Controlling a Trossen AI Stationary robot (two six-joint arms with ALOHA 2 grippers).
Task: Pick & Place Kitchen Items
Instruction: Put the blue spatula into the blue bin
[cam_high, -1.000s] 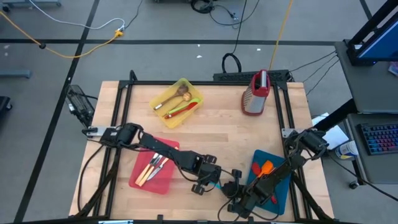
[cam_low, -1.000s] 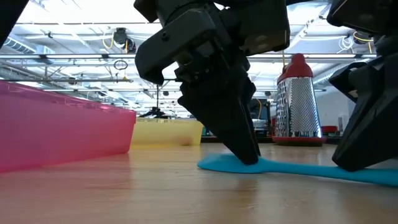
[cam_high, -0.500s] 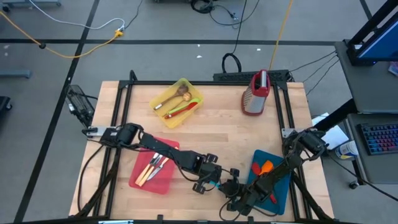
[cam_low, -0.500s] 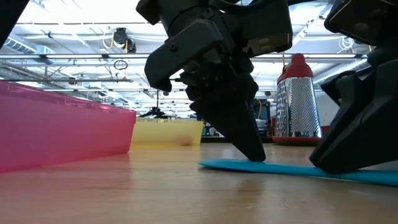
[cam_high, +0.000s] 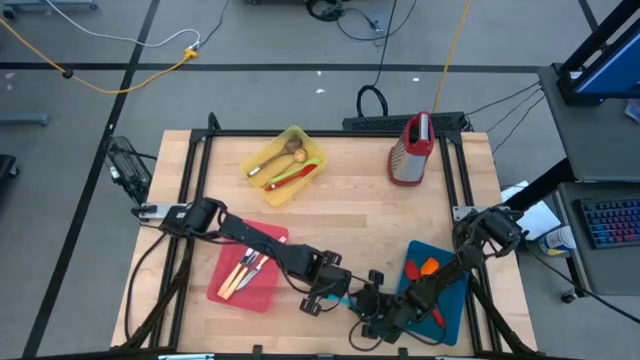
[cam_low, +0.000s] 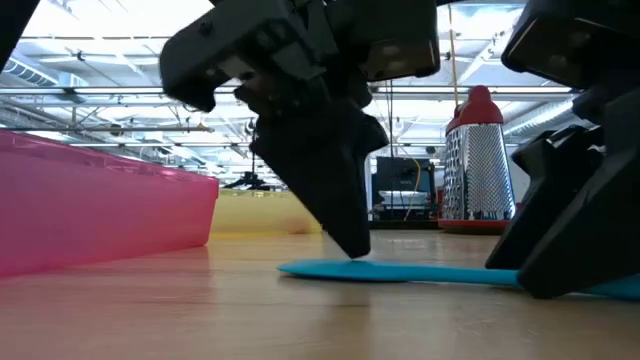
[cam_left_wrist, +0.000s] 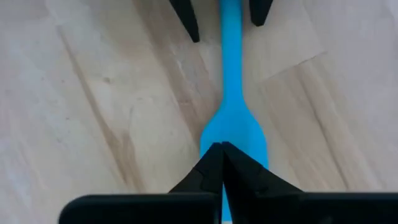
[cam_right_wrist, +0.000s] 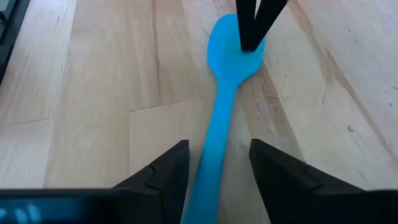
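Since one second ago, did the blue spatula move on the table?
Yes. In the low view, the blue spatula slid toward the pink tray, away from the grater; the shut left end effector presses its blade.

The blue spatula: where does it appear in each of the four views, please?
High view: blue spatula near the table's front edge, between the two grippers.
Low view: flat on the wood, centre right.
Left wrist view: centre, running upward.
Right wrist view: centre.
Shared landmark: left gripper, shut, tips on the spatula's blade.
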